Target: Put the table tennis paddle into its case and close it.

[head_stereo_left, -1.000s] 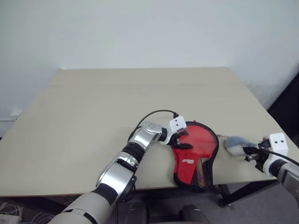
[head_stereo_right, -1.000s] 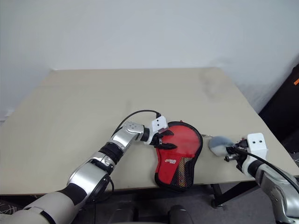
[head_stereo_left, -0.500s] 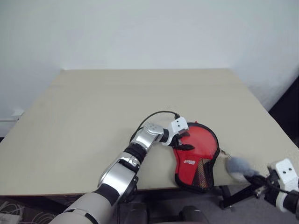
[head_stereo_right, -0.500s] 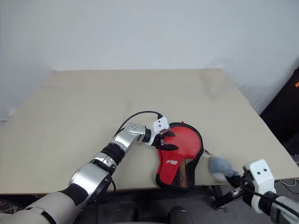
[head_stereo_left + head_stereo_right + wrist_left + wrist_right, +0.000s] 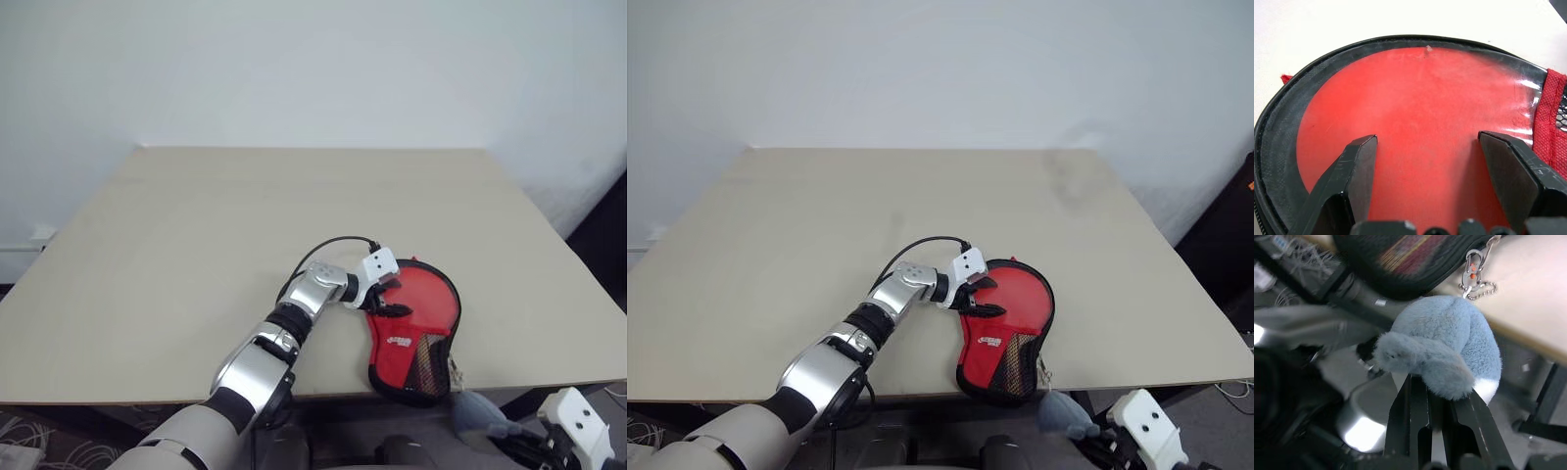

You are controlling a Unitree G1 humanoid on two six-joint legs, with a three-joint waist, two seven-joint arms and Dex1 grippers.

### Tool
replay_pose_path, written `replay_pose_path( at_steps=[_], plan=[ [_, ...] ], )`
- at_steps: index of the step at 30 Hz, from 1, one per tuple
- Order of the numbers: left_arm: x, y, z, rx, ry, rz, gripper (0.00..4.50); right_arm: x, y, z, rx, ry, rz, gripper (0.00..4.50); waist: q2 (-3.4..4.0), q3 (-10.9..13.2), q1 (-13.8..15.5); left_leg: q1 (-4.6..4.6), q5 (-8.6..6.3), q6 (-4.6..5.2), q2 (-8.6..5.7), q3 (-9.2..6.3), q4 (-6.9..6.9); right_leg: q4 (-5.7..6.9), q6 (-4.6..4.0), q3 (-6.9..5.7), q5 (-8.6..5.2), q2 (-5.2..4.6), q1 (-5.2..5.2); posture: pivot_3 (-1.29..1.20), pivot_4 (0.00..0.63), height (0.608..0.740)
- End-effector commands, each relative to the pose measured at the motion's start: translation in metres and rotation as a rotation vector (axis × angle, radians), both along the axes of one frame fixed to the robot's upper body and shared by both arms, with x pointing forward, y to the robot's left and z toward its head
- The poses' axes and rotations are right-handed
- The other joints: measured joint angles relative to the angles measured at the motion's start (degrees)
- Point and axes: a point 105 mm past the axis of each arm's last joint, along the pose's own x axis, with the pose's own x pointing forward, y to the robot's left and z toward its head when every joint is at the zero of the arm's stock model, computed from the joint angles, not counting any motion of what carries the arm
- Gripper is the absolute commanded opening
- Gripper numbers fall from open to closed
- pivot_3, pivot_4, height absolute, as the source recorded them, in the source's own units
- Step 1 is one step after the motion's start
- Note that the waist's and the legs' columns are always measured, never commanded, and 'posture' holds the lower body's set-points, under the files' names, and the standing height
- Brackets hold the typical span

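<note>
Left gripper [image 5: 1425,161] with black fingers [image 5: 1354,176] spread wide over the round red face of the case [image 5: 1420,107], rimmed by black edging [image 5: 1276,127].

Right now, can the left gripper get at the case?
Probably yes. The left gripper already sits on the round end of the case with jaws spread, nothing between them; the table around is bare.

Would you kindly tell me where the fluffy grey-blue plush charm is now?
The fluffy grey-blue plush charm sits pinched in the right gripper, below the table's near edge, chained to the red case.
</note>
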Motion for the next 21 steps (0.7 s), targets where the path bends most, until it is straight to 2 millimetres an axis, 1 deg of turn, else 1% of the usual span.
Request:
replay_pose_path(
  at_steps=[1, 2, 4, 5, 7, 8, 9, 11, 14, 16, 18, 20, 21],
  plan=[
    [-0.015, 0.010, -0.035, 0.112, 0.101, 0.002, 3.58, -0.010, 0.011, 0.006, 0.015, -0.010, 0.039, 0.01, -0.03, 0.0, -0.1, 0.00, 0.00, 0.01, 0.01, 0.00, 0.00, 0.00, 0.00, -0.07, 0.00, -0.06, 0.00, 0.00, 0.000, 0.740],
    [-0.015, 0.009, -0.035, 0.113, 0.100, -0.001, 3.58, -0.014, 0.013, 0.007, 0.019, -0.007, 0.041, 0.01, -0.03, 0.0, -0.1, 0.00, -0.01, 0.01, 0.03, 0.01, 0.01, -0.01, 0.00, -0.19, 0.00, -0.15, 0.01, 0.00, 0.000, 0.740],
    [-0.015, 0.008, -0.035, 0.115, 0.098, -0.008, 3.58, -0.023, 0.015, 0.006, 0.005, 0.010, 0.044, 0.01, -0.02, 0.0, -0.1, 0.03, -0.04, 0.06, 0.03, 0.12, 0.02, -0.03, 0.00, -1.00, 0.00, -0.85, 0.00, 0.00, 0.000, 0.740],
    [-0.015, 0.007, -0.035, 0.116, 0.097, -0.010, 3.58, -0.026, 0.014, 0.004, -0.015, 0.020, 0.043, 0.01, 0.07, -0.1, -0.1, 0.03, -0.05, 0.07, 0.10, 0.13, 0.05, -0.15, 0.00, -1.32, 0.00, -1.00, 0.05, 0.00, 0.000, 0.740],
    [-0.015, 0.005, -0.034, 0.115, 0.095, -0.013, 3.58, -0.030, 0.004, -0.003, -0.092, 0.041, 0.015, 0.01, 0.06, -0.1, -0.1, 0.05, -0.08, 0.11, 0.42, 0.11, -0.06, -0.80, -0.02, -1.92, 0.01, -1.17, 0.32, 0.00, 0.000, 0.740],
    [-0.015, 0.004, -0.033, 0.114, 0.094, -0.017, 3.58, -0.028, -0.001, -0.005, -0.119, 0.032, 0.001, 0.01, 0.04, -0.2, -0.1, 0.04, -0.11, 0.16, 0.42, 0.16, -0.03, -0.84, -0.02, -2.58, 0.02, -1.76, 0.35, 0.00, 0.000, 0.740],
    [-0.015, 0.003, -0.032, 0.113, 0.093, -0.022, 3.58, -0.025, -0.005, -0.004, -0.134, 0.013, -0.017, 0.01, 0.06, -0.2, -0.1, 0.05, -0.15, 0.22, 0.40, 0.24, 0.02, -0.87, -0.02, -2.92, 0.02, -2.06, 0.37, 0.00, 0.000, 0.740],
    [-0.015, 0.001, -0.032, 0.115, 0.089, -0.029, 3.58, -0.010, -0.012, 0.002, -0.146, -0.063, -0.074, 0.01, 0.14, -0.2, -0.1, 0.06, -0.22, 0.34, 0.28, 0.36, 0.03, -0.96, -0.02, -3.82, 0.02, -2.86, 0.40, 0.00, 0.000, 0.740],
    [-0.017, 0.000, -0.032, 0.111, 0.089, -0.039, 3.58, 0.022, -0.028, 0.014, -0.171, -0.219, -0.196, 0.01, 0.46, -0.4, -0.1, 0.03, -0.24, 0.35, 0.44, 0.25, -0.15, -1.70, -0.03, -4.81, 0.03, -3.19, 0.64, 0.00, 0.000, 0.740],
    [-0.018, 0.000, -0.033, 0.111, 0.090, -0.043, 3.58, 0.041, -0.037, 0.019, -0.193, -0.298, -0.279, 0.01, 0.51, -0.4, 0.0, 0.07, -0.25, 0.36, 0.31, 0.30, -0.13, -1.69, -0.02, -5.40, 0.03, -3.71, 0.69, 0.00, 0.000, 0.740],
    [-0.019, 0.001, -0.034, 0.112, 0.090, -0.046, 3.58, 0.055, -0.039, 0.023, -0.174, -0.357, -0.352, 0.01, 0.54, -0.4, 0.3, 0.05, -0.24, 0.36, 0.30, 0.25, -0.12, -1.69, -0.02, -5.71, 0.04, -3.79, 0.71, 0.00, 0.000, 0.740],
    [-0.020, 0.002, -0.034, 0.109, 0.093, -0.049, 3.58, 0.067, -0.037, 0.026, -0.135, -0.402, -0.402, 0.01, 0.65, -0.5, 0.8, 0.04, -0.24, 0.36, 0.30, 0.21, -0.12, -1.63, -0.06, -5.82, 0.09, -3.79, 0.73, 0.00, 0.000, 0.740],
    [-0.020, 0.003, -0.035, 0.110, 0.095, -0.048, 3.58, 0.075, -0.040, 0.025, -0.122, -0.423, -0.458, 0.01, 0.67, -0.5, 1.2, 0.05, -0.24, 0.36, 0.28, 0.21, -0.13, -1.59, -0.03, -5.84, 0.14, -3.79, 0.72, 0.00, 0.000, 0.740]
  ],
)
